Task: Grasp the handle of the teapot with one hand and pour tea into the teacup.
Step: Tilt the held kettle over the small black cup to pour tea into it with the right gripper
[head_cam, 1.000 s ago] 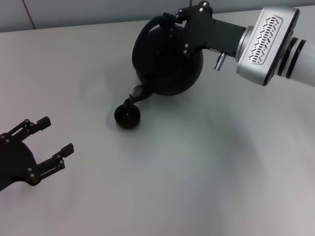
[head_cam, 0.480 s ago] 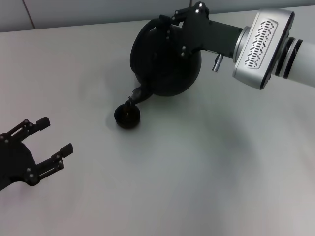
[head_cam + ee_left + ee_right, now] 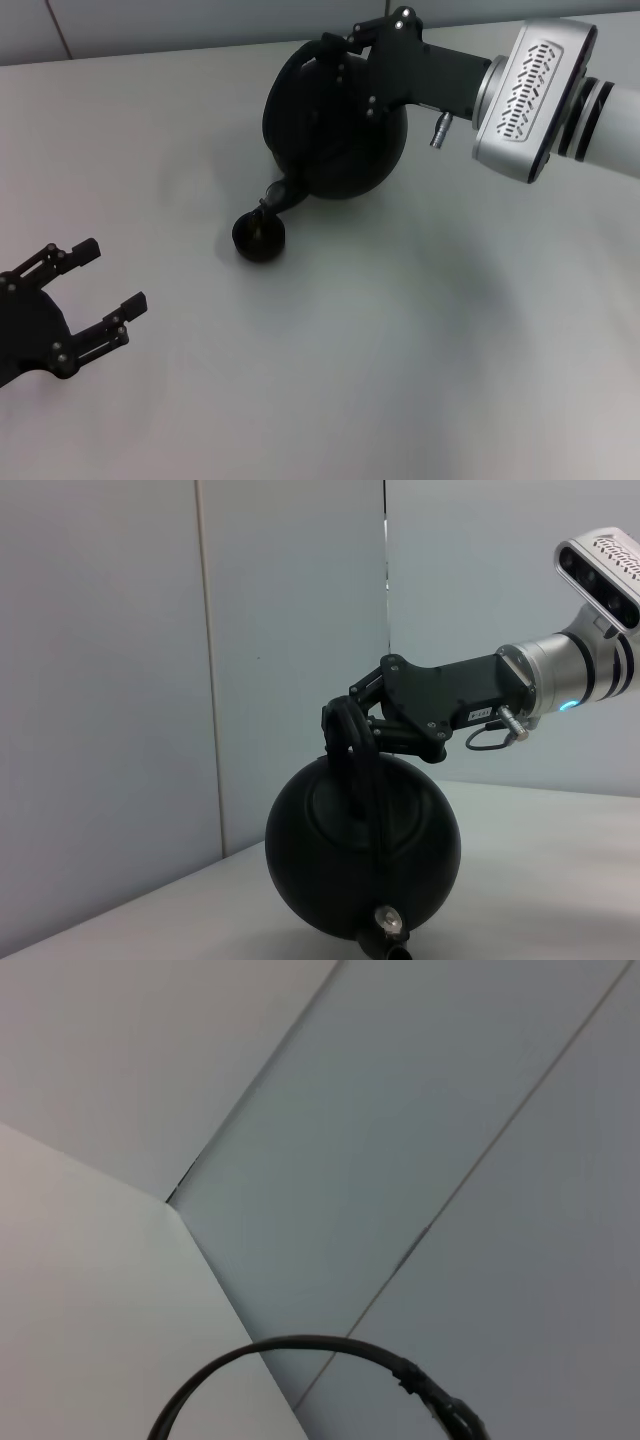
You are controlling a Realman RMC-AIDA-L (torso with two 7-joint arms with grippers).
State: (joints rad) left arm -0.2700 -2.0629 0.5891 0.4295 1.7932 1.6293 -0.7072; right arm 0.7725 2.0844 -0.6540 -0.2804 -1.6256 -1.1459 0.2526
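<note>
My right hand (image 3: 352, 48) is clamped on the handle (image 3: 352, 742), tipping the teapot (image 3: 335, 125) at upper middle, spout over the teacup (image 3: 258, 237). My left hand (image 3: 95, 290), lower left, has fingers apart.

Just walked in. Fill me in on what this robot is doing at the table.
The right gripper is shut on the handle of the black teapot, holding it tipped so the spout points down over the small black teacup on the white table. It looks like a pour; no stream of tea can be made out. The left gripper sits open near the table's left edge, apart from both, idle.
</note>
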